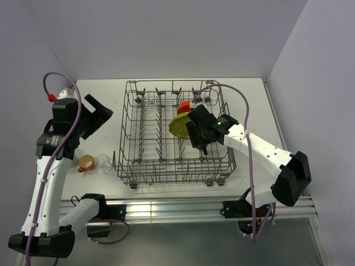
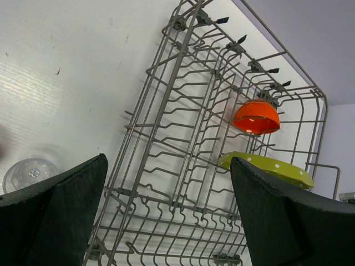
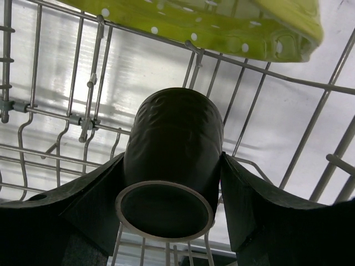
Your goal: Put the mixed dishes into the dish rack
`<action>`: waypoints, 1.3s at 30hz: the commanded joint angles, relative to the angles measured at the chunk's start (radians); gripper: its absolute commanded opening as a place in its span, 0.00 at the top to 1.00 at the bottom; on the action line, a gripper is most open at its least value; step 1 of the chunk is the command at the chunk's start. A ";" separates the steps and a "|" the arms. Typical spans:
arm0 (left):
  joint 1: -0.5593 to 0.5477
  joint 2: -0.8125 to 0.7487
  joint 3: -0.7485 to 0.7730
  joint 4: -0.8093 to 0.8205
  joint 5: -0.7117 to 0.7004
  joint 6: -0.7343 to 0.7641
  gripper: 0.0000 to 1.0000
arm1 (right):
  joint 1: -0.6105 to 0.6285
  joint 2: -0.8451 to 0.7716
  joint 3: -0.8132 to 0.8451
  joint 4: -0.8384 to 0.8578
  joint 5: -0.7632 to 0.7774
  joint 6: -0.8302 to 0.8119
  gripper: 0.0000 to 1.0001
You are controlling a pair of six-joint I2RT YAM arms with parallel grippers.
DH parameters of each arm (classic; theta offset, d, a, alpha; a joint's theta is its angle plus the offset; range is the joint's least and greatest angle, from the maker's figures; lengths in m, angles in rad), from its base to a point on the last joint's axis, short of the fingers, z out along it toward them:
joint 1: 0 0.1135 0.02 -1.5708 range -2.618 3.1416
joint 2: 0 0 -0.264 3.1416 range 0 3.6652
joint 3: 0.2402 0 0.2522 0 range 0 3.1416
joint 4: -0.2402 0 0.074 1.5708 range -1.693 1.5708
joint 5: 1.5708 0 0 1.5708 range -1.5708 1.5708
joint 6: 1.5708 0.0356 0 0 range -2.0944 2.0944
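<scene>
Inside right claw (image 3: 171,180), mug (image 3: 173,133) (rack (image 1: 145,133) beneath)

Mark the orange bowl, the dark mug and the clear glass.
orange bowl (image 2: 256,117): left wrist view, on its outer wall.
dark mug (image 3: 175,144): right wrist view, on its side wall.
clear glass (image 2: 29,173): left wrist view, on the middle of its round outline.

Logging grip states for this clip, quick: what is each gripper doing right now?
Left gripper: open, holding nothing.
Right gripper: closed on the dark brown mug.
</scene>
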 commanded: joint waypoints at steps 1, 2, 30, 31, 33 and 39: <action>0.003 -0.006 -0.003 0.001 -0.029 0.024 0.01 | 0.001 0.017 -0.005 0.077 0.037 0.011 1.00; 0.003 -0.003 -0.003 -0.004 -0.037 0.026 0.01 | 0.001 0.026 -0.007 0.079 0.039 0.011 1.00; 0.004 0.026 -0.242 -0.208 -0.178 -0.108 0.01 | 0.010 0.009 -0.031 0.108 0.050 0.037 0.27; 0.004 0.022 -0.261 -0.197 -0.166 -0.115 0.01 | 0.010 -0.018 -0.033 0.111 0.047 0.037 0.27; 0.006 0.025 -0.304 -0.200 -0.144 -0.143 0.01 | 0.012 -0.044 -0.028 0.110 0.035 0.037 0.25; 0.010 0.066 -0.362 -0.144 -0.091 -0.149 0.04 | 0.015 -0.092 -0.059 0.139 0.016 0.019 0.24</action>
